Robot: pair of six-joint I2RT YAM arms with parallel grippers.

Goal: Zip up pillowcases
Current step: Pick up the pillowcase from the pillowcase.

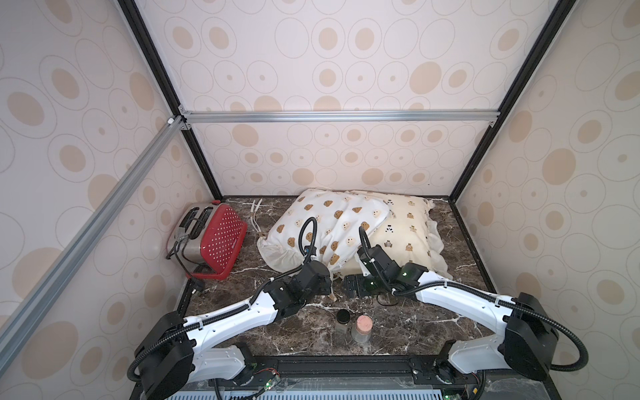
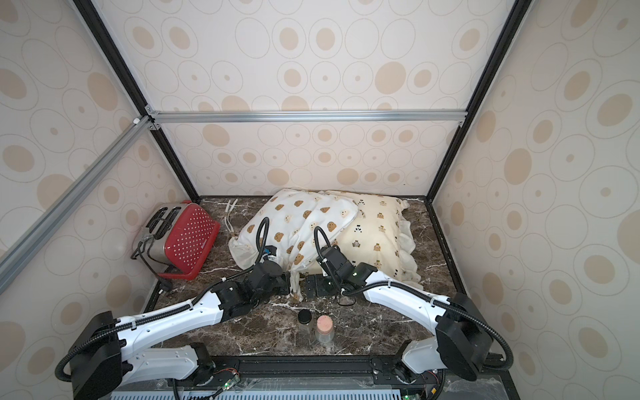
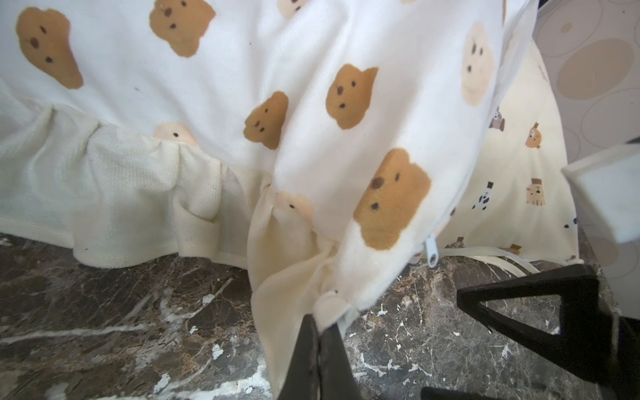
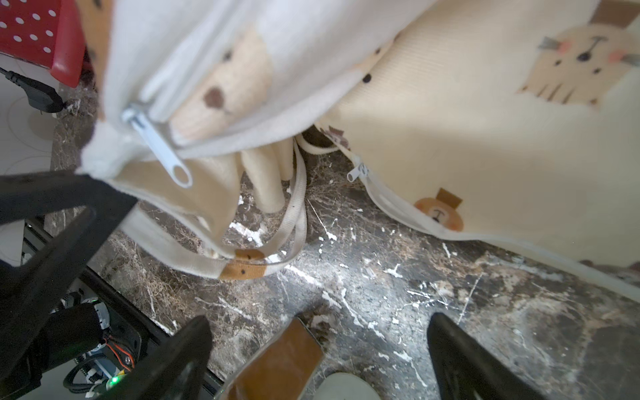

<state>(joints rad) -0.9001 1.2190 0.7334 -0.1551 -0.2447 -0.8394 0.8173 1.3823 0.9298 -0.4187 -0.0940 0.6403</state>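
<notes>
The white pillowcase with brown and cream bear heads lies partly over the cream-yellow pillowcase at the back of the marble table. My left gripper is shut on the white pillowcase's near corner, at the end of its zipper. That zipper's white pull hangs just past this corner. My right gripper stands open and holds nothing, low over the table and facing the left one. The cream-yellow pillowcase's small zipper pull shows at its near edge.
A red dotted toaster with a black cord stands at the left. Two small jars stand near the front edge, between the two arms. Loose ties lie between the pillowcases. Walls close in three sides.
</notes>
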